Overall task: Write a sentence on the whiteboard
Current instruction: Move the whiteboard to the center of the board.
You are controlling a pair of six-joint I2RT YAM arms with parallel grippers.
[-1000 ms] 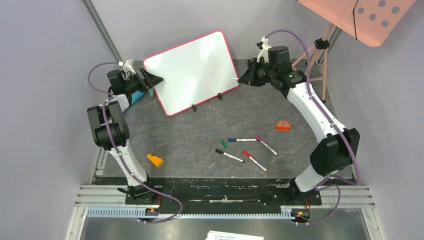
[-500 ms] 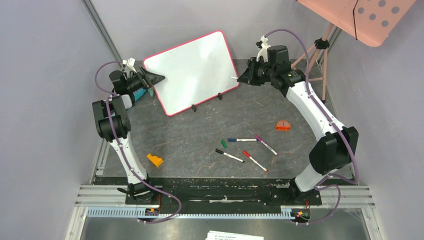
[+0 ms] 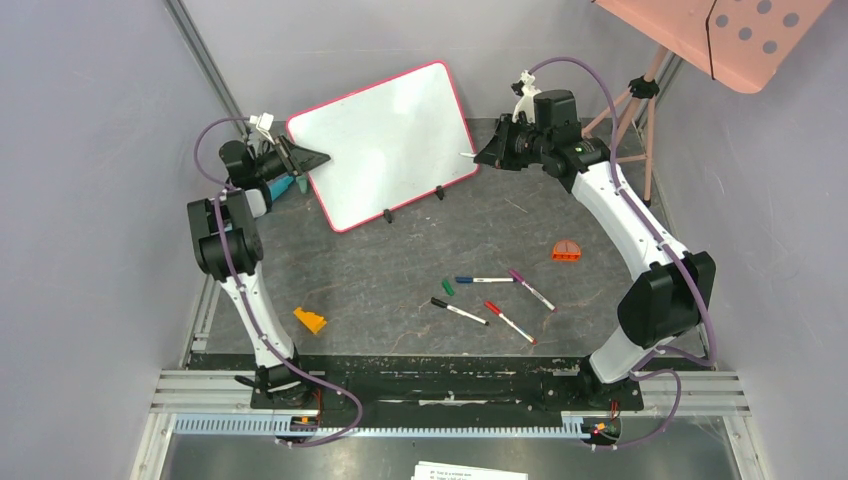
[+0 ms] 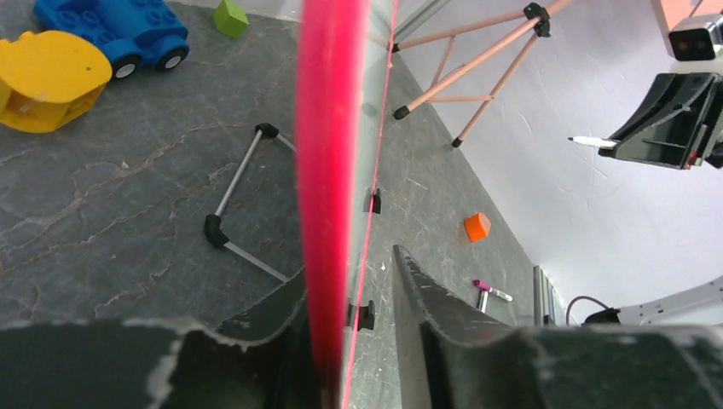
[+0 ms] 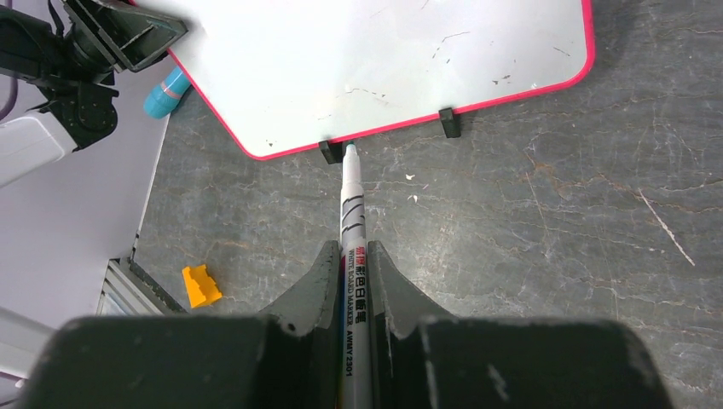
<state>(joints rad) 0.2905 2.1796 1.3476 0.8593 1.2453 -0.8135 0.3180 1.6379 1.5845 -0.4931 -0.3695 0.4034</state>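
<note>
The right gripper (image 5: 351,247) is pinching a marker (image 5: 352,200) tight, its tip pointing near the right edge of the whiteboard (image 3: 385,140). The left gripper (image 3: 312,157) is straddling the board's left rim, jaws partly apart; whether it is clamping is unclear. The board is standing tilted at the back of the table (image 3: 400,250), its glossy face showing only faint specks. Four pens (image 3: 485,280) are lying nearer the arms.

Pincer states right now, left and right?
Left pincer: open, straddling the whiteboard rim, gap at one finger.
Right pincer: closed on a marker.
</note>
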